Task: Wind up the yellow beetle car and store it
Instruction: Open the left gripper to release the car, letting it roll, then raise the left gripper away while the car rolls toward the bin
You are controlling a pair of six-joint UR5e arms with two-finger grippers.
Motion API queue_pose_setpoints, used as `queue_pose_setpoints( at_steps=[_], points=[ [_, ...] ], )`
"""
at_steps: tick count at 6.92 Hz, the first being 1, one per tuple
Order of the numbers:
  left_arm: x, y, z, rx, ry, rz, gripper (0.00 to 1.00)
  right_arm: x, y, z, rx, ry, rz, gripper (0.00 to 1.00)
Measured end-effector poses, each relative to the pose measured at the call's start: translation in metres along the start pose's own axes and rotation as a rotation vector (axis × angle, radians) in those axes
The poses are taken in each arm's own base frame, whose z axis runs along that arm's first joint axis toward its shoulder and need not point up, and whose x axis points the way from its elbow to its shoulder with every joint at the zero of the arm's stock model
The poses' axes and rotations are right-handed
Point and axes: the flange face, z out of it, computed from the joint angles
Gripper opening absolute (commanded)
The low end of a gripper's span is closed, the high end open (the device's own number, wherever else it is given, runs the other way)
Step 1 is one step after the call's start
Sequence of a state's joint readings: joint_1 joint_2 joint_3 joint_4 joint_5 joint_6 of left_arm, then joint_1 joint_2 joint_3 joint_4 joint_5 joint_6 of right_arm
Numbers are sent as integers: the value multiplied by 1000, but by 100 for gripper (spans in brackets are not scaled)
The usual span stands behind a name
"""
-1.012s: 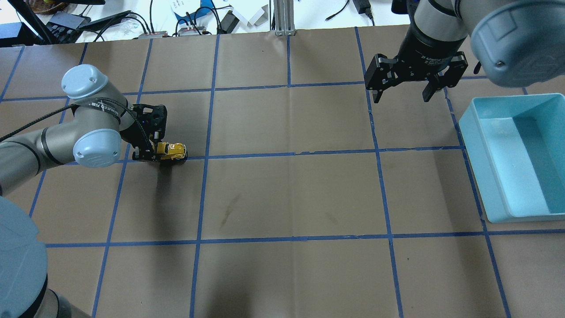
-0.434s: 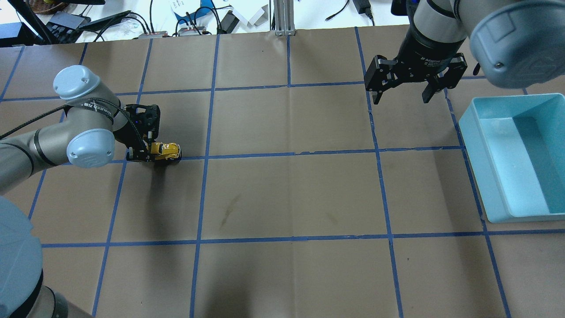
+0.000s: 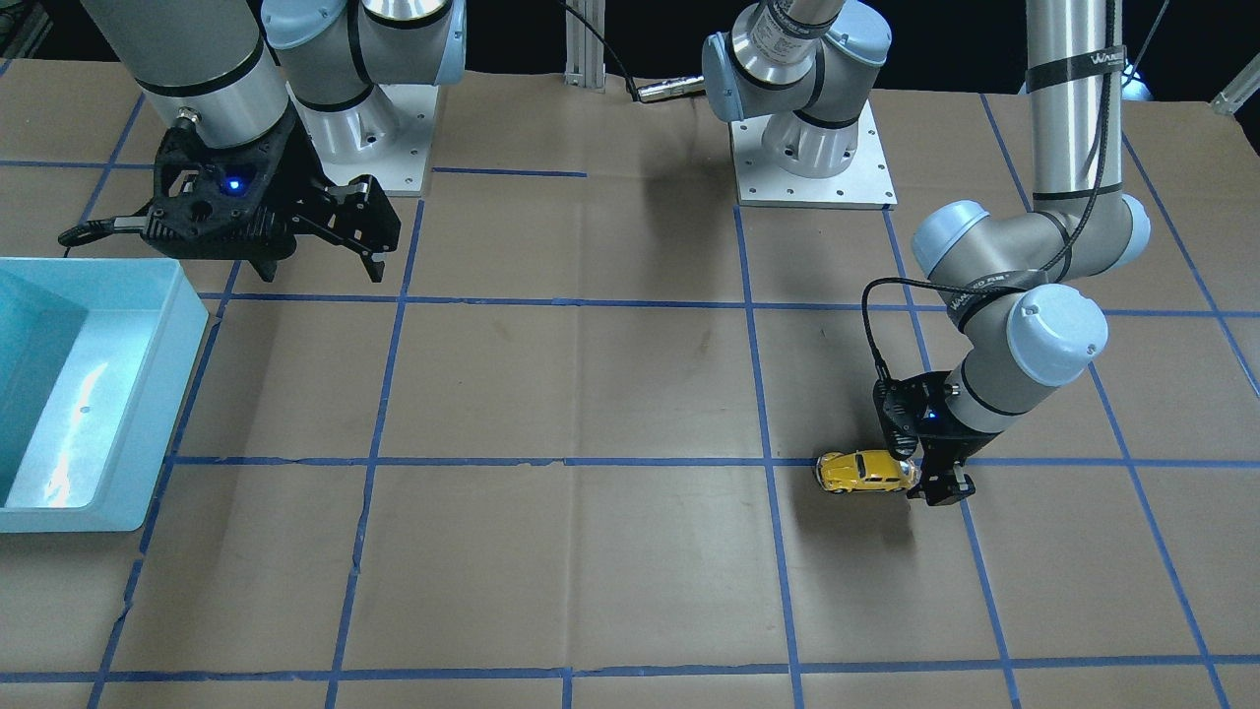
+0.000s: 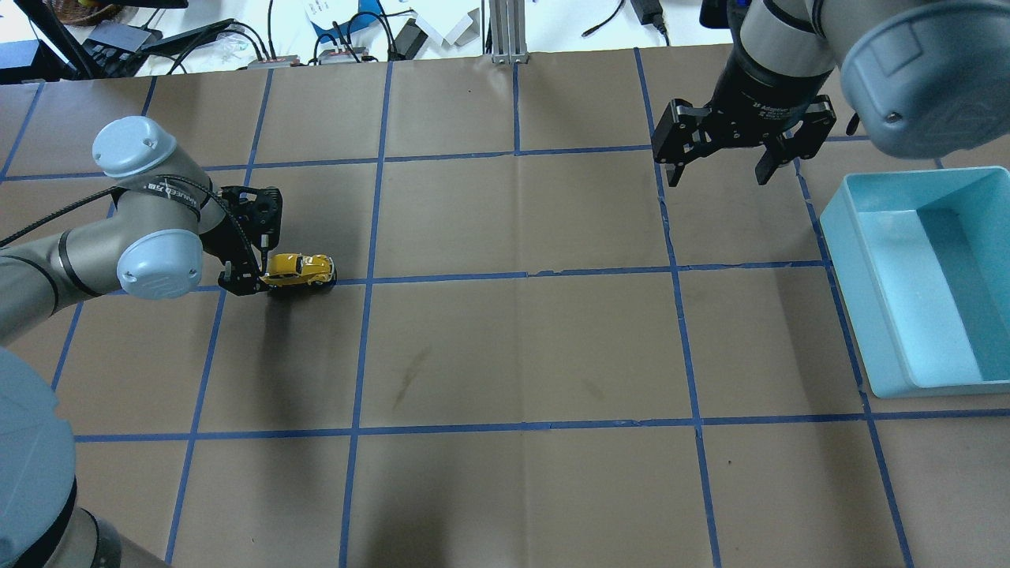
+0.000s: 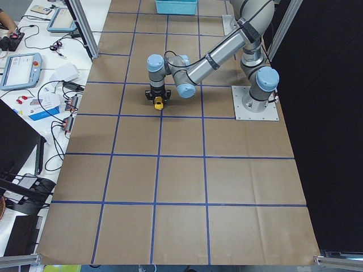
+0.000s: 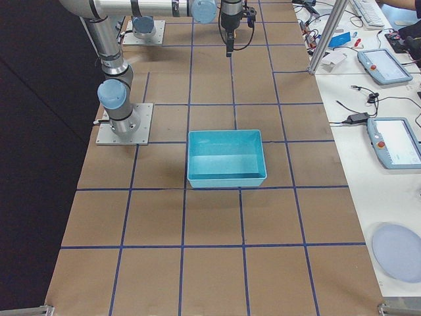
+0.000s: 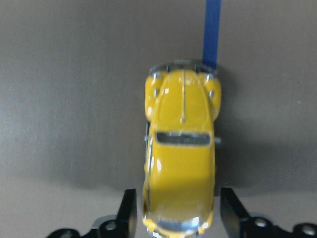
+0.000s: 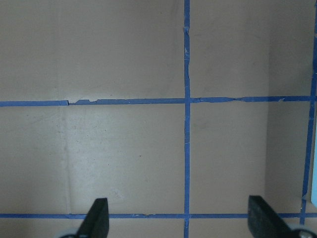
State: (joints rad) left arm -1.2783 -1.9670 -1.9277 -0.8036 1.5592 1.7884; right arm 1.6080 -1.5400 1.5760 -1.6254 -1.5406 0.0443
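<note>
— Yellow beetle car (image 4: 298,269): where?

— Down on its wheels on the brown paper table (image 4: 513,347), in the robot's left half. Lined up along a blue tape line (image 4: 473,277), 1 flank over it, nose toward the table's middle.

— And the left gripper (image 4: 259,274)?

— Low at the car's tail, 1 finger on each side of the rear end. Parted only a shade wider than the body: in the left wrist view, thin slivers of paper between each pad and the paint. Narrow, then, and not pinching, by the look of it.

— Right gripper (image 4: 720,170)?

— Raised above the paper in the robot's right half, well apart from the car. Spread wide, gripping nothing. Only paper and 4 crossing runs of tape below it in its own wrist view, plus a pale blue sliver at that view's right edge.

— Anything else worth noting?

— A light blue bin (image 4: 852,308) on the table at the robot's right, near the right gripper, well apart from the car. Rectangular, with glare on its floor in the front-facing view.
</note>
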Motion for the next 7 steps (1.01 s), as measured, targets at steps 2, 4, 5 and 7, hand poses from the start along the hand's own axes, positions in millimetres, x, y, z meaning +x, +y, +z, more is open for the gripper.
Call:
queue_pose_setpoints(
  at_steps=[2,4,5,7],
  points=[
    [0,-1,-1,-3,-2,1,100,0,-3,-1,7,-4,1,100],
    [-3,-3,-16,-11,-32,-28,100,0,-6,-1,10,-8,3,100],
    [-5,-7,-31,-14,-60,-92,100,0,-6,0,9,-8,4,100],
    [-5,-35,-77,-16,-134,-213,100,0,-6,0,10,-8,2,100]
  ],
)
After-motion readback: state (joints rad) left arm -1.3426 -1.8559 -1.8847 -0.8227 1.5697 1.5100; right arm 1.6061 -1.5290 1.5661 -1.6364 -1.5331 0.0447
